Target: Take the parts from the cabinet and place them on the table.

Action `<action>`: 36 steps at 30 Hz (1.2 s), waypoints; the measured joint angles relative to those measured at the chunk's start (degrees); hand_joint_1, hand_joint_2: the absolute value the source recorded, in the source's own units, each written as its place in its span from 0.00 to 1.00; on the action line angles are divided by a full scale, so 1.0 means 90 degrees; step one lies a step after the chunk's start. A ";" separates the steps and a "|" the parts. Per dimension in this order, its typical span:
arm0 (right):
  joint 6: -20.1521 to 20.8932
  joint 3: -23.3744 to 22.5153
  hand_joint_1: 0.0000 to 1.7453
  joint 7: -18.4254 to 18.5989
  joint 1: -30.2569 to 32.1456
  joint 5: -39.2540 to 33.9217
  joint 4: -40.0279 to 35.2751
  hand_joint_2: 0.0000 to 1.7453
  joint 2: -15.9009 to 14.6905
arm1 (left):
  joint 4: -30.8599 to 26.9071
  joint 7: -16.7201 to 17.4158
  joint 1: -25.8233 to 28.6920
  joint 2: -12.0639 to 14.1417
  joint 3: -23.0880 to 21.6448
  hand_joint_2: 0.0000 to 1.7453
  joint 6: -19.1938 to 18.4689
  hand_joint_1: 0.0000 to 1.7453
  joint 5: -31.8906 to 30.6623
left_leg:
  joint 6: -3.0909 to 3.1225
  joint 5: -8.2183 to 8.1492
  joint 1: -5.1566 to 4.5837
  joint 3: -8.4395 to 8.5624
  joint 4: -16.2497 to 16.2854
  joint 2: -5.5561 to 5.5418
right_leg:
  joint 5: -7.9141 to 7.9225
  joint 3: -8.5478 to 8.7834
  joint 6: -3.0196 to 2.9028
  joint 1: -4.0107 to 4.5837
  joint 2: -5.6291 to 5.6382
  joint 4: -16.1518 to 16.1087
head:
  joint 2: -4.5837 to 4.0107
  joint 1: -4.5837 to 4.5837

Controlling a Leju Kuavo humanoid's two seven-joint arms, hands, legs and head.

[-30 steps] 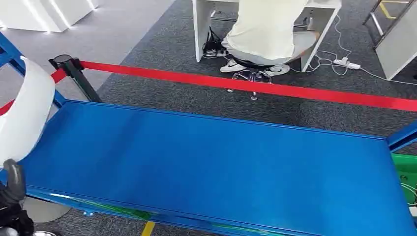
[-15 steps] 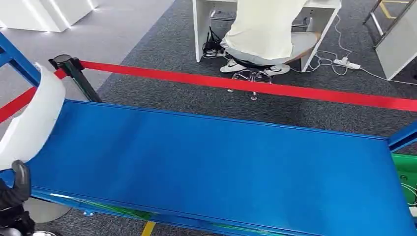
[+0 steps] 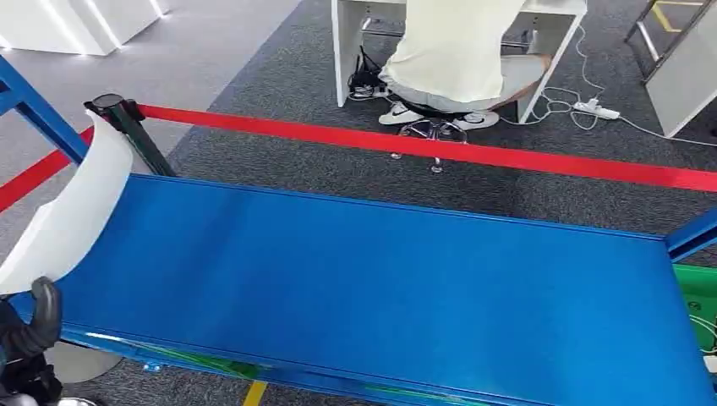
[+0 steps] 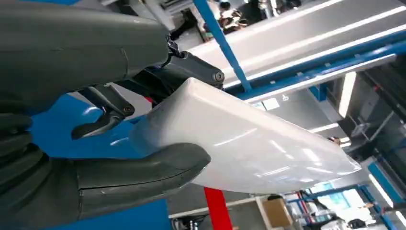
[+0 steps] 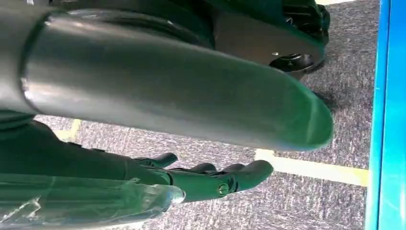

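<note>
A: Item one, far left. Where does the white part (image 3: 72,216) sit against the left hand (image 3: 30,338)?

B: It rises out of that hand. In the head view the dark fingers curl up at the picture's lower left corner, and the part leans up and away from them, over the left end of the blue table (image 3: 380,288). Whether its lower end touches the table surface cannot be told.

A: Grip state?

B: Closed around the part. The left wrist view has the thick grey thumb (image 4: 143,167) pressed along one long face and the darker fingers (image 4: 103,122) on the opposite side, the part's near end clamped between.

A: What does that view add?

B: The part's full form: long, smooth, glossy white, rounded edges, a slightly bowed panel. The head view gives only a curved white strip, but places it relative to the table and the red barrier tape (image 3: 440,148) behind.

A: Moving right?

B: Bare blue tabletop, then grey carpet beyond the tape, where a person (image 3: 461,46) in a pale top sits at a white desk.

A: Right hand (image 5: 210,179)?

B: Seen in the right wrist view, above grey carpet beside the table's blue edge. Fingers extended and apart, holding nothing.
</note>
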 joint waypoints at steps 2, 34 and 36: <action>0.0000 0.0000 0.00 0.0002 0.0000 0.0005 0.0000 0.00 0.0000 | 0.0000 -0.0037 0.0007 0.0000 -0.0042 1.00 0.0000 1.00 -0.0034 | 0.0000 0.0000 0.0000 0.0000 0.0000 0.0000 | 0.0000 0.0000 0.0000 0.0000 0.0000 0.0000 | 0.0000 0.0002; 0.0131 -0.0114 0.00 0.0007 -0.0009 -0.0257 0.0000 0.00 -0.0017 | 0.0095 -0.0413 -0.0289 0.0058 -0.0654 1.00 -0.0087 1.00 0.0192 | 0.0000 0.0000 0.0000 0.0000 0.0000 0.0001 | 0.0000 -0.0002 0.0000 0.0000 0.0001 0.0000 | 0.0000 0.0002; 0.0131 -0.0124 0.00 0.0015 -0.0010 -0.0257 0.0000 0.00 -0.0017 | 0.0100 -0.0416 -0.0302 0.0066 -0.0656 1.00 -0.0085 1.00 0.0192 | 0.0000 0.0000 0.0000 0.0000 0.0000 0.0001 | 0.0000 -0.0002 0.0000 0.0000 0.0001 0.0000 | 0.0000 0.0002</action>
